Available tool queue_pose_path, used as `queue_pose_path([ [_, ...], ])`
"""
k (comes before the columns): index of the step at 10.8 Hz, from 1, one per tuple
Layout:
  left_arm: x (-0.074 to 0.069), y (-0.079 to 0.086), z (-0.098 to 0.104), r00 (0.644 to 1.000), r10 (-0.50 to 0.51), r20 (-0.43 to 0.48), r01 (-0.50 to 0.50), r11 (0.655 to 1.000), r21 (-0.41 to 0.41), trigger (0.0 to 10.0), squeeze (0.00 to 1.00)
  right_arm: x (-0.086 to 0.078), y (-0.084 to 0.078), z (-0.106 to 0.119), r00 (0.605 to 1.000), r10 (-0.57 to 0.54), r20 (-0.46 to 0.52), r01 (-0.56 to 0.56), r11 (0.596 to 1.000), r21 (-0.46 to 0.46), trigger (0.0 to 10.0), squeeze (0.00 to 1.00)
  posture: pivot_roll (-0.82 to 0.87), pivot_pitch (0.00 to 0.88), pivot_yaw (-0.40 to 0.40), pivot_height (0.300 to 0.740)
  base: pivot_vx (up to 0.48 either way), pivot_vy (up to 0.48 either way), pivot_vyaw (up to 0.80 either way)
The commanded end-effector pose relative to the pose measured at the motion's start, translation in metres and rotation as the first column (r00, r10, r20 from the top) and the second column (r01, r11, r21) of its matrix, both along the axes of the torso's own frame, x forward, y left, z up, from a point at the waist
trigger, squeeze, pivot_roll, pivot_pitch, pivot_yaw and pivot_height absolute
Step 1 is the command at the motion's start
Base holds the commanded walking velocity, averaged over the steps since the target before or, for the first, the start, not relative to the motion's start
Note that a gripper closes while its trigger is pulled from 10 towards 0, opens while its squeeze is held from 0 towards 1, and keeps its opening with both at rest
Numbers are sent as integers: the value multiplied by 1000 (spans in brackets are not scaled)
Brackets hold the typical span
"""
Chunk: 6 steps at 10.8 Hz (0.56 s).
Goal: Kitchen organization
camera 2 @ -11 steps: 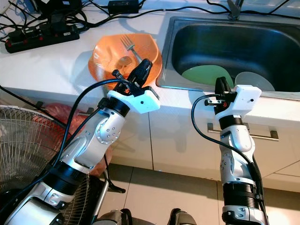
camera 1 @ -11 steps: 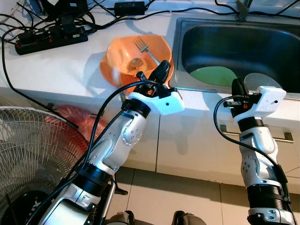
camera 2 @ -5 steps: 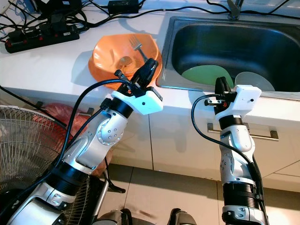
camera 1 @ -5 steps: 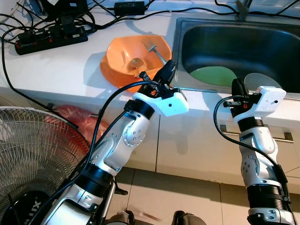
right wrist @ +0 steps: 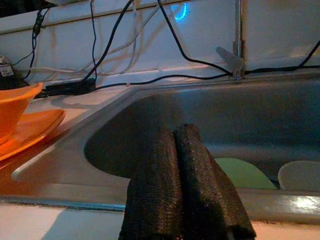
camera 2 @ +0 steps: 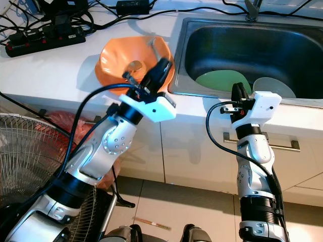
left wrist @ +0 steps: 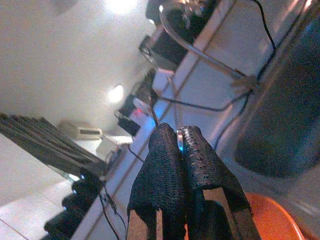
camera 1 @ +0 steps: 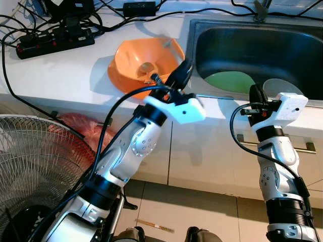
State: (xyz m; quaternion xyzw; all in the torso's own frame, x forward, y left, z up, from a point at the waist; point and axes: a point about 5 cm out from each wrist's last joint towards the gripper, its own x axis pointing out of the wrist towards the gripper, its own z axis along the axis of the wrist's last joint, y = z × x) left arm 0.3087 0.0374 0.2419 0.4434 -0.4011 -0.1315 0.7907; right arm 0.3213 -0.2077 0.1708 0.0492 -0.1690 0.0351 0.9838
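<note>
bowl (camera 1: 144,63) on counter (camera 1: 65,70) | sink (camera 1: 252,45) right | plates (camera 1: 229,81) inside

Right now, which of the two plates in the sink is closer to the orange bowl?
The round green plate; it lies on the sink's left side, toward the orange plastic bowl, while the pale grey plate sits farther right.

Head stereo looks down; wrist cams face sink (right wrist: 165,125)

Brushed-steel sink (camera 1: 237,48) (glossy orange plastic bowl (camera 1: 144,60))
</note>
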Motion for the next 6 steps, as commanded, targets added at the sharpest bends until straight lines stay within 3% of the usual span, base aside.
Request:
queue_pose_path([
  [1,-6,-4,16,996,-35,80,36,999,-4,10000,0,-1,3,-22,995,15,-95,-13,1000,24,10000,0,26,148,55,740,0,0,0],
  [3,-11,-10,23,991,-71,109,72,997,-6,10000,0,-1,4,-22,996,16,-93,-14,1000,24,10000,0,26,143,56,740,0,0,0],
  [6,-21,-34,25,965,-254,70,256,966,-27,10000,0,-1,4,-21,996,7,-89,-5,1000,18,10000,0,20,146,58,740,0,0,0],
])
